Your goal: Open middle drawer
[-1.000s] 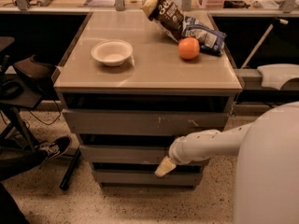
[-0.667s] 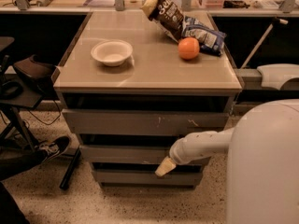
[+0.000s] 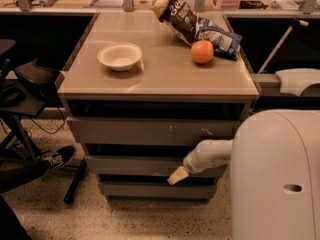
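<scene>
The middle drawer (image 3: 130, 165) sits in the cabinet under the counter (image 3: 165, 79), between the larger top drawer (image 3: 150, 131), whose front carries white scratch marks, and the narrower bottom drawer (image 3: 155, 189). Its plain grey front runs left to right across the cabinet, with a dark gap along its upper edge and no handle to be seen. The hand (image 3: 176, 176) comes in from the right on the pale arm (image 3: 210, 154), which juts out of the robot's white body (image 3: 280, 184). The hand lies against the right part of the middle drawer's front, low down near its bottom edge with the fingertips reaching down across the gap over the bottom drawer. The hand is wide open, but it cannot be told here whether it actually touches the panel or only hangs just in front of it. What matters for the pull is that the drawer must slide out toward the camera, square to its long front. The hand sits right of the front's middle, so a hold there would likely tug the drawer a little off line. The bowl (image 3: 119, 56), orange (image 3: 202, 51) and snack bags (image 3: 195, 26) on the counter are well apart from this work.
</scene>
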{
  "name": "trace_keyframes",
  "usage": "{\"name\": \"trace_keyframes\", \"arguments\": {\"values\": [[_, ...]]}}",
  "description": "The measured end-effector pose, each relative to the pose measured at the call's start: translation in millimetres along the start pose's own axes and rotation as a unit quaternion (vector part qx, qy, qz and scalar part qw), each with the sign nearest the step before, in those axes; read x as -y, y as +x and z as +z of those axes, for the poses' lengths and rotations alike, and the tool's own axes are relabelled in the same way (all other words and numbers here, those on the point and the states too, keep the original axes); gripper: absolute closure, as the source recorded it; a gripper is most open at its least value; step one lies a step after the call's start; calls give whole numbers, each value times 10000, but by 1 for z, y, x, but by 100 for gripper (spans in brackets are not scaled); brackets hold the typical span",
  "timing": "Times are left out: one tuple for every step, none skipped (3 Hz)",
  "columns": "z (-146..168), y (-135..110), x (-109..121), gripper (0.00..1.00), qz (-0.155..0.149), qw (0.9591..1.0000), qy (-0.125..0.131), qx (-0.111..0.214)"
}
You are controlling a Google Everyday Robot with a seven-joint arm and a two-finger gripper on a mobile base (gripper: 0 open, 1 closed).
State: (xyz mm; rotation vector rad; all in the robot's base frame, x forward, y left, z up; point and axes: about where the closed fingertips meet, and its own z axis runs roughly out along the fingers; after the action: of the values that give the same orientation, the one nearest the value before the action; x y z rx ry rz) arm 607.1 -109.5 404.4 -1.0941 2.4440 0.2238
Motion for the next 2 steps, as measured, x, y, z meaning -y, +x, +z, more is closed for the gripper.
{"name": "trace_keyframes", "arguments": {"values": [[0, 0, 0, 19, 0, 10000, 0, 0], [0, 0, 0, 42, 0, 10000, 0, 0]]}}
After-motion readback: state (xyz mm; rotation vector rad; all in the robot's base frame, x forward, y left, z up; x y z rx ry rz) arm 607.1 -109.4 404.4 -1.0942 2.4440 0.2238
